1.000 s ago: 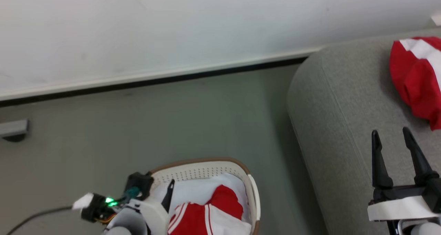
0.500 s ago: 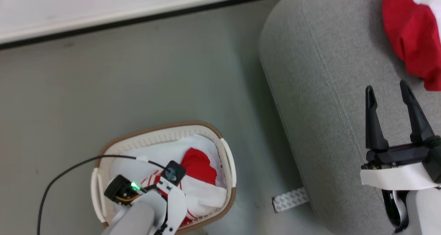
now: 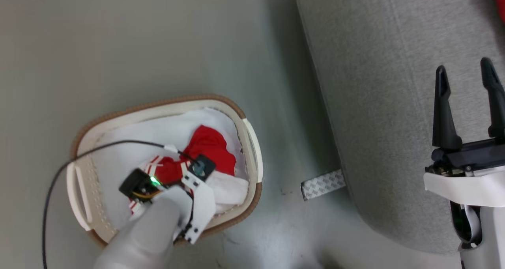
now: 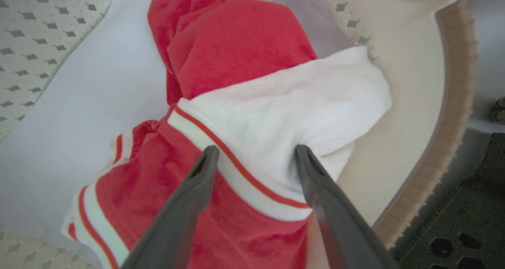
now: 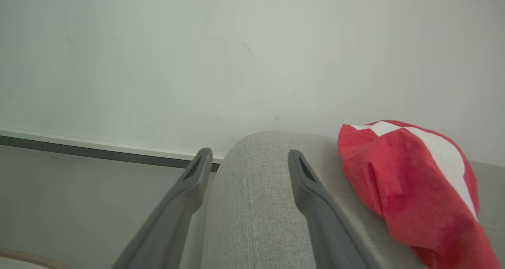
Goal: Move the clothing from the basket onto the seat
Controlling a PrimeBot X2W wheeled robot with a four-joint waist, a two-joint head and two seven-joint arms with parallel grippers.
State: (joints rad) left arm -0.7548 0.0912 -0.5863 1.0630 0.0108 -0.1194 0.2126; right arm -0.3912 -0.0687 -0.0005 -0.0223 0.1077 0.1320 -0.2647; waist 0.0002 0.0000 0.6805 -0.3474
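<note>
Left gripper: we are holding its two fingers spread apart, tips just above the cloth, with nothing pinched between them.
Clothing: we are seeing it bunched in the basket directly under and between the fingertips. A white panel with a thin red stripe is crossing the gap, and red folds are rising just beyond the tips.
Axis: the bundle is running from the hand's near left to its far side. The striped band is lying slantwise across the gap, so we are judging that closing here would catch that band.
Pad: a pale bluish sheet is lying flat under the clothing, to the left of the fingers. We are thinking a deep pinch could take it along.
Basket: its brown rim is curving close by on the hand's right.
Cable: it is looping from the left wrist over the basket's left rim and out over the floor. We are watching it as a possible snag on the lift.
Nearer arm: the left one is down in the basket, while the right is well apart from it.
Right gripper: we are keeping it parted and empty, hovering over the seat.
Red garment: it is lying on the seat, beyond the right fingers and off to their right.
</note>
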